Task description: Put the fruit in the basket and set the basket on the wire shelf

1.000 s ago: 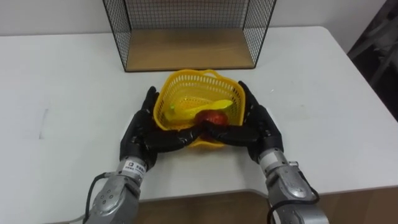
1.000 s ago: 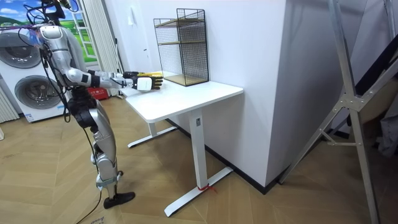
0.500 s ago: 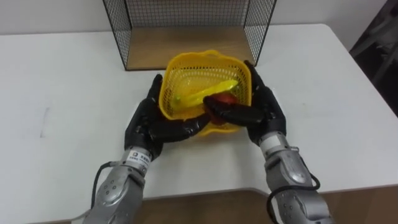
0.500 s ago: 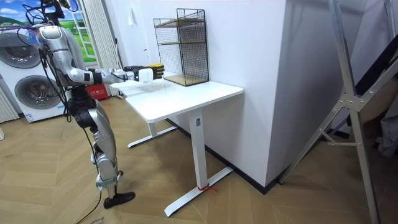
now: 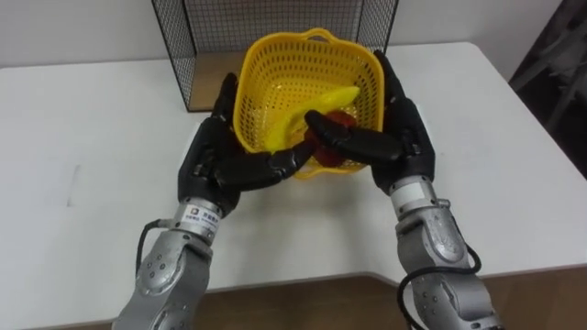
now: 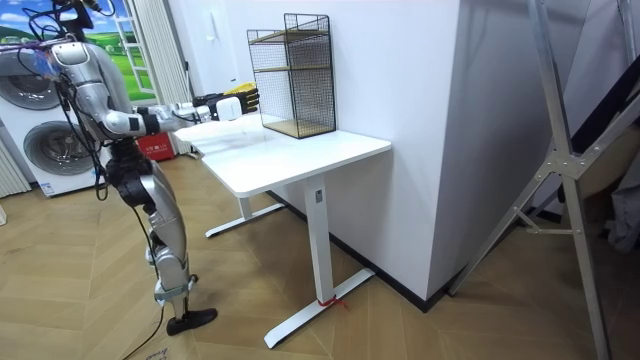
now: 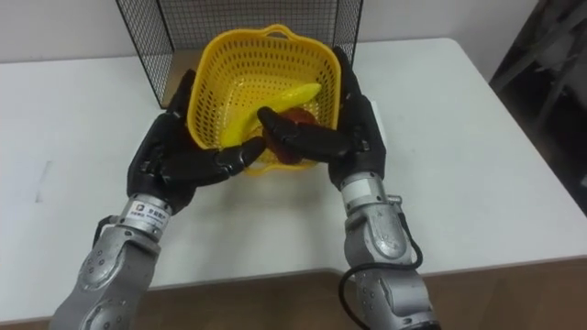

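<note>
Starting at the left, the robot's black left hand (image 5: 211, 165) is wrapped round the near-left corner of the yellow plastic mesh basket (image 5: 284, 60), fingers up the left wall and thumb reaching across the near edge, so it's gripping it and not just resting there. The basket sits between both hands, looks to be held clear of the white table (image 5: 92, 147), and is tipped so its mouth faces back toward the robot. Inside there's a yellow banana (image 5: 321, 101) lying slantwise, low at the near-left and rising to the far-right, with a round red fruit (image 5: 341, 116) tucked under its right end. On the right, the black right hand (image 5: 404, 137) mirrors the grip: fingers run up the right wall and the thumb reaches across the near face, clamping that corner. The bit that matters is that the black wire shelf with the wooden base (image 5: 174, 37) lies straight beyond the basket, on the far side, its open front facing the robot. Neither hand is nearer to it, so the carry probably has to go straight away from the robot with both arms together, and the basket likely wants levelling so the fruit doesn't roll out toward the near rim.
</note>
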Controlling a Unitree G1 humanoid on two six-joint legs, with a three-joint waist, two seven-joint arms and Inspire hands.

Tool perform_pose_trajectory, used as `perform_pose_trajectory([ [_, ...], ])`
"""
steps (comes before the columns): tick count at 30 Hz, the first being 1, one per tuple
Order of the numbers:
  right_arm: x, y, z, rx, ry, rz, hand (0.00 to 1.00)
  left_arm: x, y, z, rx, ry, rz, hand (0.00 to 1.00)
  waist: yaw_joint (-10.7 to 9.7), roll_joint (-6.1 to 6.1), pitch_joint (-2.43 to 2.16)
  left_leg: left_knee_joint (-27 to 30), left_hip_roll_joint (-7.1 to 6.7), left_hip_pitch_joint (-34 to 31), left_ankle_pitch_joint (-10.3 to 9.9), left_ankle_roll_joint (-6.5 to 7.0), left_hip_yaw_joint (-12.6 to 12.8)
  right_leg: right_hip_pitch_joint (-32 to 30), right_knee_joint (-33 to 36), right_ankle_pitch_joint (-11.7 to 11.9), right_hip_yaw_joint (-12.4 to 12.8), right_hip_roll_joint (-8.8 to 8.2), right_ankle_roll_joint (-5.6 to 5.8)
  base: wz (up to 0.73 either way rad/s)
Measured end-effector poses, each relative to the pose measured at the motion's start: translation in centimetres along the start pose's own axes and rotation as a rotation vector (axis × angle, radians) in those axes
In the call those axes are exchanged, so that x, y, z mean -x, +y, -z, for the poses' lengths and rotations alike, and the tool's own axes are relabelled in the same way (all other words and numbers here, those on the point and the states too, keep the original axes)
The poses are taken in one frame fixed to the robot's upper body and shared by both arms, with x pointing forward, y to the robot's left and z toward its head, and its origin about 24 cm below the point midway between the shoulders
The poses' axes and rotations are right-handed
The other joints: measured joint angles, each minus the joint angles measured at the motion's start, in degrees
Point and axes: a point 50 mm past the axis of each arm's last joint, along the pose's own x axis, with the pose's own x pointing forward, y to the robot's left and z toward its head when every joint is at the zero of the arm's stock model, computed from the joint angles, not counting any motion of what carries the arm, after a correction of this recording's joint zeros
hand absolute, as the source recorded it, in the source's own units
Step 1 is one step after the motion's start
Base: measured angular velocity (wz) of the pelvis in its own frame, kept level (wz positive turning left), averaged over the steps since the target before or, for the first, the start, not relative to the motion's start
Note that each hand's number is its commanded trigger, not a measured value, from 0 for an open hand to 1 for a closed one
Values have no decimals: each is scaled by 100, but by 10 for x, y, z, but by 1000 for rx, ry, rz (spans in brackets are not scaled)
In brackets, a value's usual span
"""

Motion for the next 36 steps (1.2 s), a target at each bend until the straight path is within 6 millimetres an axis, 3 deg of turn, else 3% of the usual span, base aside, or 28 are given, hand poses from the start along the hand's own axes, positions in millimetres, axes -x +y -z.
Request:
perform_pose_trajectory([
  [2, 0, 0, 0, -6, -1, 1, 0, 0, 0, 0, 0, 0, 0, 0, 7, -22, -3, 88, 4, -44, -6, 3, -9, -24, 46, -21, -18, -12, -8, 2],
  [7, 0, 0, 0, -5, -1, 0, 0, 0, 0, -1, 6, -5, 0, 0, 63, -62, 12, 665, 118, -283, -237, -27, -24, -163, 413, -208, -107, -6, -70, 2],
  [11, 1, 1, 3, -3, 9, -5, 0, 0, 3, -5, -3, -27, -11, 0, 92, -169, 57, 1610, 335, -436, -609, -135, -41, -258, 1081, -703, -123, 54, -157, -1],
  [13, 1, 2, 4, -8, 12, -8, 0, 0, 4, -5, -3, -32, -13, 0, 126, -206, 59, 2317, 446, -704, -631, -139, -173, -303, 1331, -876, -110, 106, -205, -13],
  [15, 3, 1, 5, -8, 14, -5, 0, 0, 4, -5, 5, -34, -15, 0, 195, -106, 61, 3070, 598, -977, -626, -135, -489, -300, 1543, -979, -129, 249, -321, -16],
  [17, 3, -1, 4, -3, 15, -5, 0, 0, 3, -5, 21, -34, -16, 0, 194, -19, 68, 3403, 694, -1120, -599, -110, -642, -290, 1624, -1026, -117, 357, -415, 0],
  [19, 4, -1, 6, -4, 20, -5, 0, 1, 3, -4, 20, -31, -18, 0, 194, -8, 74, 3523, 731, -1218, -457, -89, -646, -268, 1622, -1039, 6, 406, -457, -3],
  [20, 4, -1, 6, -3, 21, -4, 0, 1, 4, -4, 20, -33, -21, 0, 210, -16, 82, 3557, 705, -1311, -346, -77, -646, -235, 1614, -1033, 71, 394, -538, 0],
  [22, 4, -2, 7, -2, 24, -1, 0, 0, 5, -5, 21, -37, -23, 0, 205, -38, 97, 3215, 431, -1523, -431, -39, -626, -243, 1584, -1034, 85, 297, -555, -2],
  [23, 5, -3, 8, -1, 31, 2, 0, 0, 4, -5, 22, -37, -22, 0, 223, -60, 102, 2754, 212, -1707, -427, -23, -635, -251, 1576, -1057, 141, 258, -558, -24],
  [24, 5, -4, 10, 3, 43, 4, 0, 0, 5, -5, 17, -37, -22, 0, 278, -40, 89, 2102, 40, -1874, -308, -16, -621, -267, 1582, -1095, 190, 245, -529, -35],
  [25, 6, -4, 11, 5, 49, 4, 0, 0, 5, -6, 15, -37, -22, 0, 308, -38, 83, 1825, -11, -1937, -52, 69, -627, -289, 1600, -1124, 196, 227, -521, -52],
  [26, 8, -5, 15, 6, 73, 3, 0, 1, 6, -6, 14, -36, -28, 0, 388, -47, -34, 1598, -61, -1961, 260, 107, -624, -313, 1594, -1162, 242, 206, -424, -17],
  [27, 9, -5, 17, 7, 84, 6, 0, -1, 7, -8, 13, -47, -28, 0, 320, -112, -116, 1496, -133, -1929, 414, 220, -631, -290, 1543, -1163, 177, 165, -373, 0],
  [28, 9, -6, 17, 12, 83, 6, 0, -2, 7, -10, 12, -53, -25, 0, 274, -164, -119, 1455, -145, -1903, 503, 247, -609, -252, 1500, -1152, 154, 150, -354, 27],
  [30, 9, -6, 17, 11, 83, 6, 0, -2, 7, -10, 6, -53, -24, 0, 212, -265, -103, 1479, -233, -1810, 469, 320, -617, -59, 1279, -1133, 60, 66, -312, 10],
  [36, 8, -5, 15, 10, 73, 3, 0, -3, 6, -11, 9, -58, -19, 0, 209, -227, -26, 1757, -387, -1863, 98, 421, -579, 23, 1324, -1391, 1, -139, -168, 6],
])
